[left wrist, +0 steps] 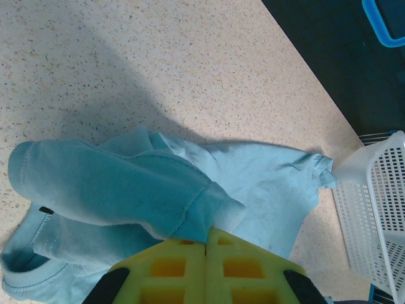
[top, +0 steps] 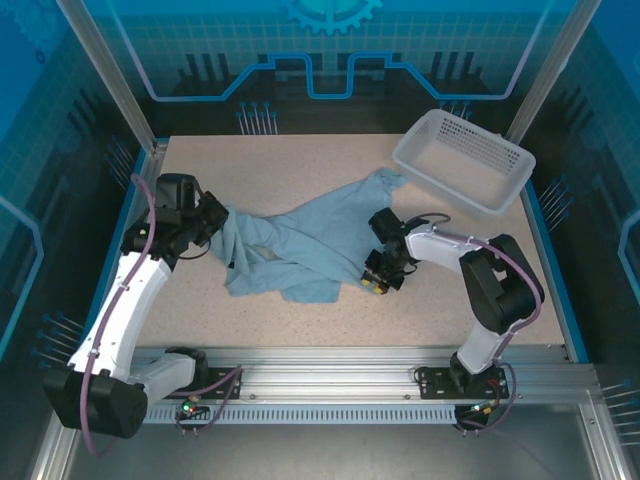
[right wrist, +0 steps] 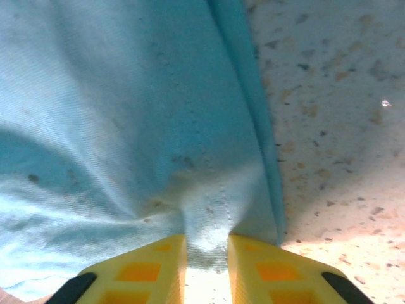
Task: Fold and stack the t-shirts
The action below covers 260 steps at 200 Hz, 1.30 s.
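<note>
My left gripper (left wrist: 205,235) clamped tight on t-shirt (top: 300,245) fold, no gap btwn jaws. Right gripper (right wrist: 205,244) part open around hem w/ fabric bunched inside. Shirt crumpled on middle of table (top: 300,160), one corner just beside white basket (top: 462,168).

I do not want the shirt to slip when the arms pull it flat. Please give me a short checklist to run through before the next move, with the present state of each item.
1. Left tool shut on the t-shirt: ok.
2. Cloth lies between the fingers of the right tool: ok.
3. Right tool's grip is fully closed: not ok, it is part open.
4. T-shirt lies flat: not ok, it is crumpled and twisted.
5. T-shirt is apart from the basket: cannot tell, one sleeve ends right beside it.
6. Bare table beyond the t-shirt for spreading: ok.
</note>
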Available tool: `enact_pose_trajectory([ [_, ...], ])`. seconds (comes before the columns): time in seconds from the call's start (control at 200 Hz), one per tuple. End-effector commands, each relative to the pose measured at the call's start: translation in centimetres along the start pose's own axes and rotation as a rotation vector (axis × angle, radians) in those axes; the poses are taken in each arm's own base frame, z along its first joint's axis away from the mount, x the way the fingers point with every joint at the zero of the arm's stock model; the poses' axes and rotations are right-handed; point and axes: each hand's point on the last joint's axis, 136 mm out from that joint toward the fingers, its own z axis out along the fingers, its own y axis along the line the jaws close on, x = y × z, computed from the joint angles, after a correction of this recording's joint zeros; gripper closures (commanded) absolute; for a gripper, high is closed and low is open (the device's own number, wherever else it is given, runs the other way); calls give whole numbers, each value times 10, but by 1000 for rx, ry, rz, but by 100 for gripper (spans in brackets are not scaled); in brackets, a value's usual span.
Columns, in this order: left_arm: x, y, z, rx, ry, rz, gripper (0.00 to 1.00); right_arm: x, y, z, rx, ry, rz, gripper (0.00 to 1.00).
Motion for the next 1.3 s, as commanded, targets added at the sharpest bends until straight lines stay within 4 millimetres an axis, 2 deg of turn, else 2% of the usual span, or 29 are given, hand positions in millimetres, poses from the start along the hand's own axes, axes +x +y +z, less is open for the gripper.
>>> enact_pose_trajectory([
  [0.0, -2, -4, -6, 26, -6, -12, 100, 6, -14, -10, 97, 2, -4, 65],
  [0.09, -2, -3, -8, 23, -6, -10, 100, 10, -14, -28, 93, -26, -25, 50],
  [0.185, -2, -2, -9, 19, -8, -12, 100, 20, -15, -36, 74, -16, -26, 42],
  [0.27, -1, -1, -10, 17, -7, -12, 100, 25, -15, -25, 47, 18, -3, 40],
  [0.39, 1, 0, -10, 16, 0, -11, 100, 23, -12, 0, 24, 51, 53, 44],
  [0.455, 2, 0, -9, 15, 3, -10, 100, 18, -4, 8, 2, 49, 73, 50],
  [0.515, 3, 1, -9, 12, 7, -10, 100, 11, 3, 9, -11, 28, 81, 64],
  [0.595, 2, 1, -10, 10, 4, -9, 100, -4, 13, -1, -9, -45, 57, 87],
  [0.65, 0, -1, -13, 13, -3, -7, 100, -13, 20, -14, -16, -93, 30, 96],
  [0.67, -1, -1, -13, 12, -6, -6, 100, -19, 25, -23, -23, -121, 14, 100],
  [0.745, -7, -6, -17, 16, -24, 2, 100, -33, 41, -54, -64, -210, -37, 100],
  [0.815, -19, -12, -21, 26, -50, -5, 100, -47, 64, -94, -138, -313, -109, 100],
  [0.895, -40, -24, -25, 57, -92, -36, 100, -60, 87, -140, -216, -416, -179, 100],
  [0.905, -43, -25, -25, 59, -97, -40, 100, -63, 93, -153, -239, -443, -198, 100],
  [0.955, -61, -37, -32, 84, -135, -57, 100, -68, 105, -179, -292, -495, -234, 100],
  [0.995, -75, -46, -39, 107, -166, -67, 100, -72, 115, -208, -347, -550, -267, 100],
  [1.08, -106, -70, -62, 166, -250, -75, 100, -74, 131, -263, -450, -661, -337, 100],
  [1.16, -128, -88, -94, 219, -343, -76, 100, -67, 139, -317, -534, -776, -412, 100],
  [1.296, -141, -103, -156, 315, -497, -73, 100, -42, 128, -398, -630, -969, -484, 100],
])
